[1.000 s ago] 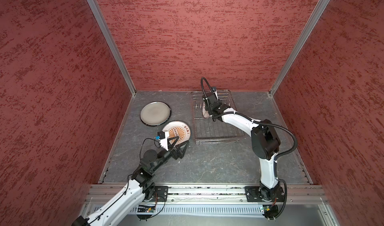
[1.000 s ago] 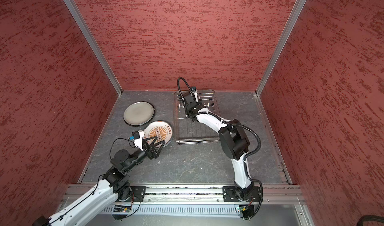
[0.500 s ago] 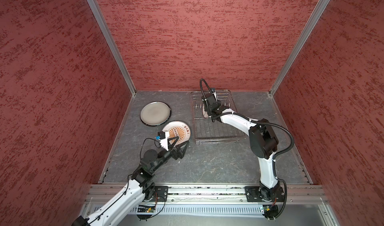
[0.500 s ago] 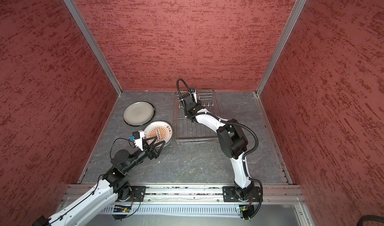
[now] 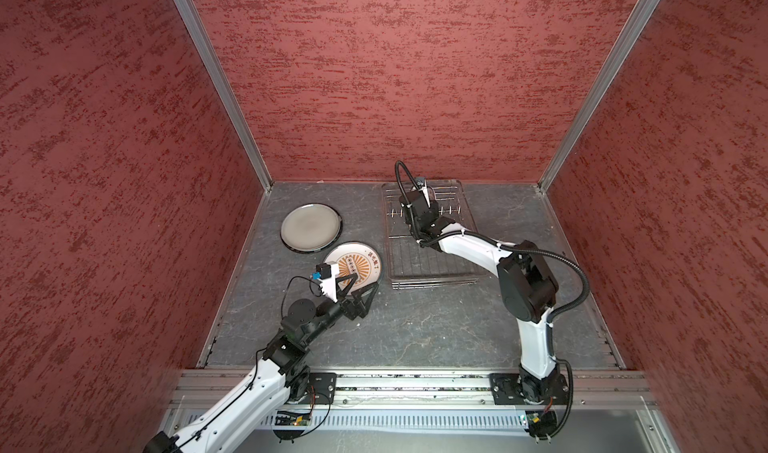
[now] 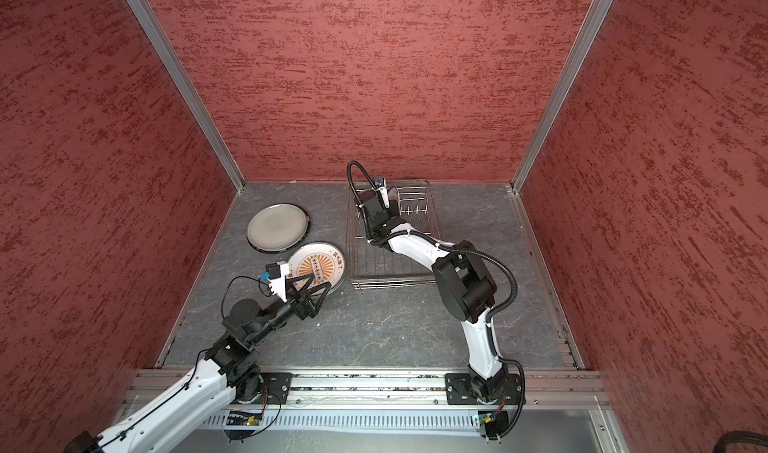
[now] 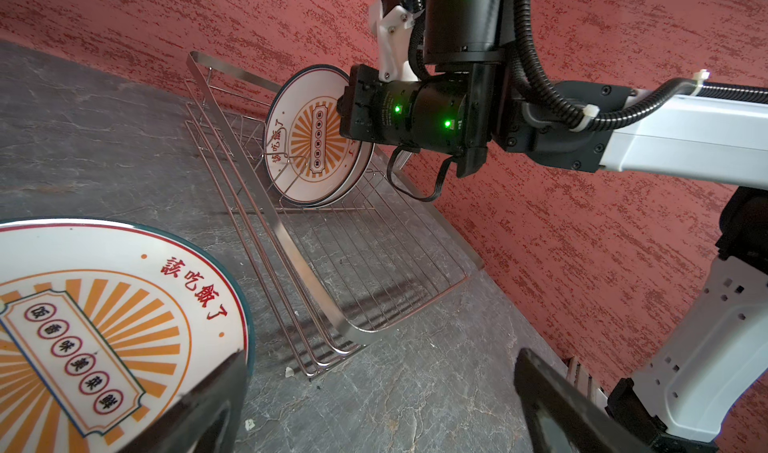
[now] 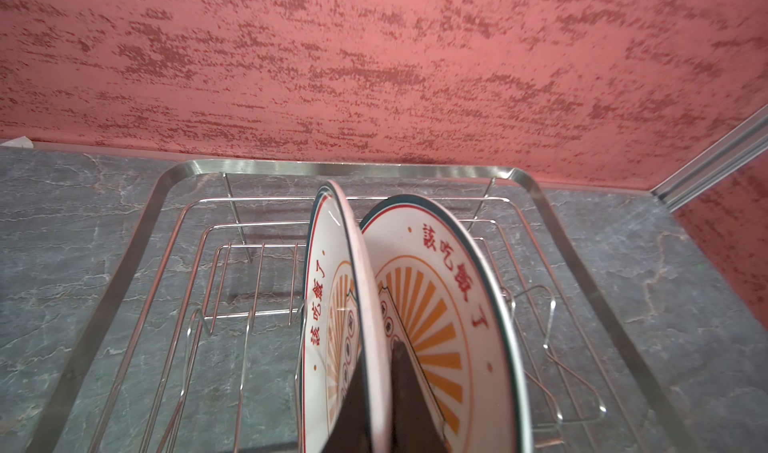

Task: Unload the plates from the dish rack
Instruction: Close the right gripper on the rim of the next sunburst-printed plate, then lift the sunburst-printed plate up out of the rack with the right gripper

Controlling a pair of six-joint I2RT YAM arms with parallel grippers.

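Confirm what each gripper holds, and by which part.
Right gripper pinches a sunburst plate by its upper rim, standing in the dish rack. Left gripper open, holding nothing.

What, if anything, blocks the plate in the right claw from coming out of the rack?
Nothing visible above it. The right gripper is shut on the rim of the held plate. Only the second plate stands close beside it in the dish rack, so a sideways pull might bump it.

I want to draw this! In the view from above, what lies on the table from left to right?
Left to right: round plain grey plate → round white plate with orange sunburst → rectangular silver wire dish rack.
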